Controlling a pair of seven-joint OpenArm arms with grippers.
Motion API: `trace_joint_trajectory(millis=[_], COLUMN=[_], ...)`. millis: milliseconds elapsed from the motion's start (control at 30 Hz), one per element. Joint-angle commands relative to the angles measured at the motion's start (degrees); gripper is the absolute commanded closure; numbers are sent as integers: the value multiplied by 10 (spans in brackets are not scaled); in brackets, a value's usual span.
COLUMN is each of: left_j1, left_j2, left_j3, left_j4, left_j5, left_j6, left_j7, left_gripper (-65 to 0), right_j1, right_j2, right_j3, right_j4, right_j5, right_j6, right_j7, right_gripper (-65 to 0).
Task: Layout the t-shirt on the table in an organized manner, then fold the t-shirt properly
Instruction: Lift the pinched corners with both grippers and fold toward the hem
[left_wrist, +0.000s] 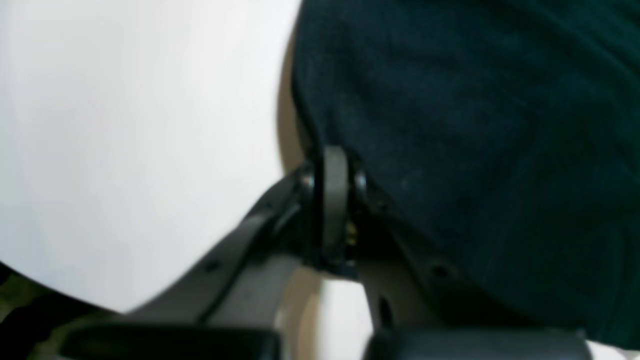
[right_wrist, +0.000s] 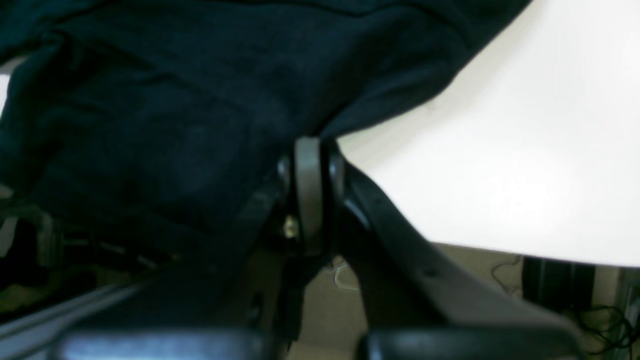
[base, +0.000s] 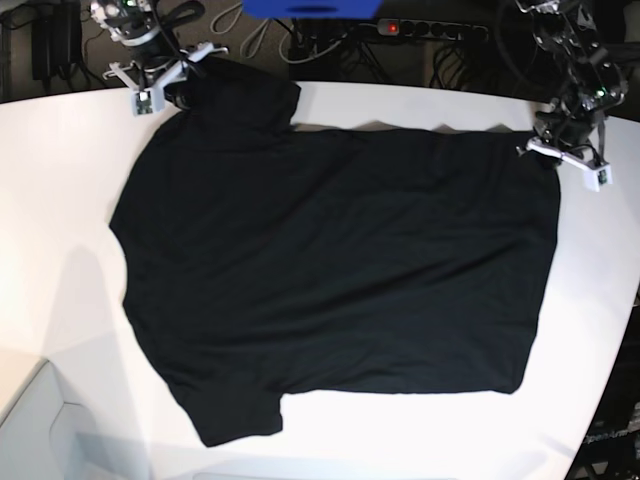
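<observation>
On the table (base: 60, 200) | t-shirt (base: 340, 270) flat | both pincers pinching its far corners

bare table (base: 60, 230) beside the t-shirt (base: 340, 260), open strip along near edge

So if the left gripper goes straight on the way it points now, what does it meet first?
The t-shirt. The left gripper is already shut on the shirt's edge, so black cloth lies directly ahead. The white table is beside and beneath it, though depth is unclear.
</observation>
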Motion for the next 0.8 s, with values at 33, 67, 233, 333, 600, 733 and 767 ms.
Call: trace_joint_trajectory(millis=[33, 67, 233, 333, 600, 733, 767], left_j1=[9, 9, 5, 3, -8, -10, -11], left_j2=[2, 2, 2, 2, -2, 2, 2], left_j3=[1, 1, -29, -47, -49, -46, -46], left_j4=[-1, -1, 0, 0, 14, 56, 64], left_j5=[14, 14, 14, 14, 13, 13, 13], left_j6=[-1, -1, -1, -1, -2, -2, -2], left_j7=[39, 39, 40, 40, 41, 41, 41], left_gripper=[-1, -1, -1, -1, -1, -1, -1], right_j1=[-8, -8, 0, 8, 45, 69, 76], right_j2=[0, 0, -4, -4, -3, -3, -3], right_j3=[3, 8, 42, 57, 63, 60, 60], right_j4=[26, 36, 88, 106, 109, 109, 108], right_j5=[-4, -4, -3, -3, -3, -3, -3], right_j6=[5, 5, 5, 5, 5, 5, 5], right_j7=[-14, -14, -17, -19, -19, -19, -19], right_gripper=[0, 0, 0, 0, 0, 0, 0])
